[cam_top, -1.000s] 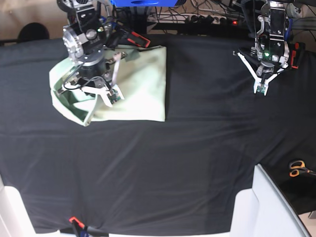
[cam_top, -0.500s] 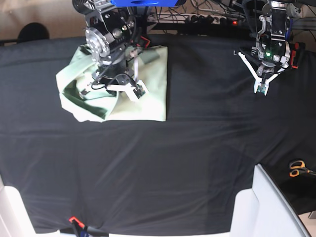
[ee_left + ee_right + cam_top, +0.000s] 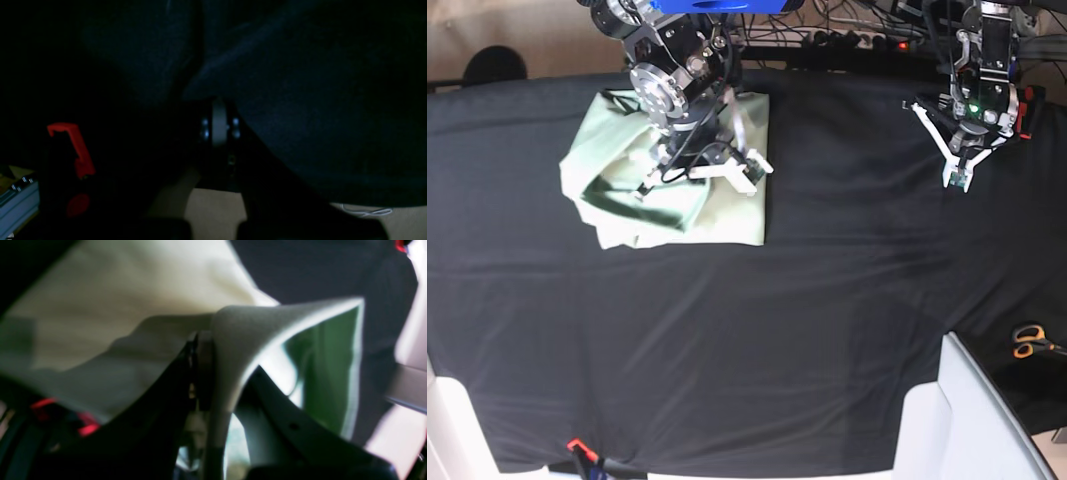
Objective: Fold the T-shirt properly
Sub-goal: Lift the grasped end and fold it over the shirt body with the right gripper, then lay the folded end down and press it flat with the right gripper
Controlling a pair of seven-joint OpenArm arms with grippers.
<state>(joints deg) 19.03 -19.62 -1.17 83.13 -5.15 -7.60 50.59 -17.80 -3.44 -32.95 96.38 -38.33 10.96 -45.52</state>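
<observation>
T-shirt [image 3: 617, 190]: one, partly folded on black tablecloth [image 3: 757, 330] | right gripper [image 3: 749, 178]: clamped on T-shirt fabric | left gripper [image 3: 957, 180]: closed, empty | scissors [image 3: 1030, 342]: one

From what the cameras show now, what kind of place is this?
Probably a robotics lab bench: a table under a black cloth, two robot arms, loose cables behind, and scissors at the edge. A T-shirt is being folded.

Base view: high overhead, looking down at a slant on the black-clothed bench [image 3: 757, 330]. Left wrist view: close, dark, facing along shut fingers [image 3: 218, 121] toward cloth. Right wrist view: very close, blurred, filled with the T-shirt [image 3: 116, 306], shared with the base view [image 3: 727, 215].
</observation>
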